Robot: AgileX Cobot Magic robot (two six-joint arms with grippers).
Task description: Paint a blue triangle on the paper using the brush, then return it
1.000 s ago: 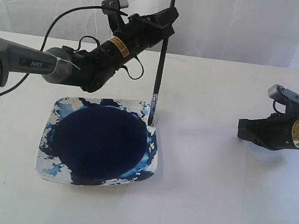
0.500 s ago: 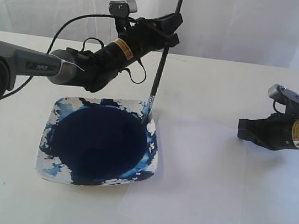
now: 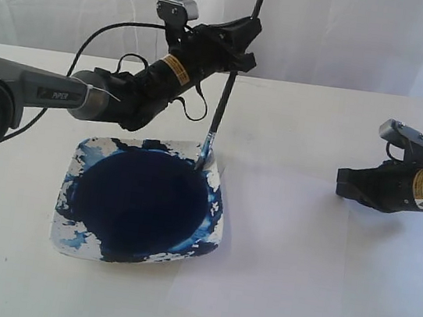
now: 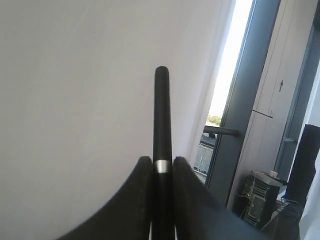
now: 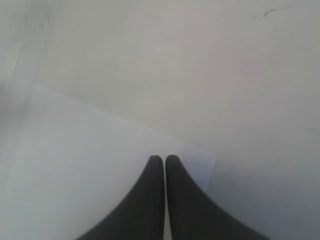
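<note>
Now, L claw, upper centre-left: clamped on brush, tip at dish rim. Paper, lower centre: blank. R claw, right: shut, empty. Risk: overloaded bristles may drip en route; tilted handle may slip.

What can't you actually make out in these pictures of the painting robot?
1. Tip of the brush: exterior view, too small and dark against the paint dish to tell whether it is dipped.
2. Its bristle end: left wrist view, hidden behind the left fingers.
3. Edges of the paper: exterior view, washed out, white on the white table.
4. Rest of the paper: right wrist view, cut off by the picture's edge.
</note>
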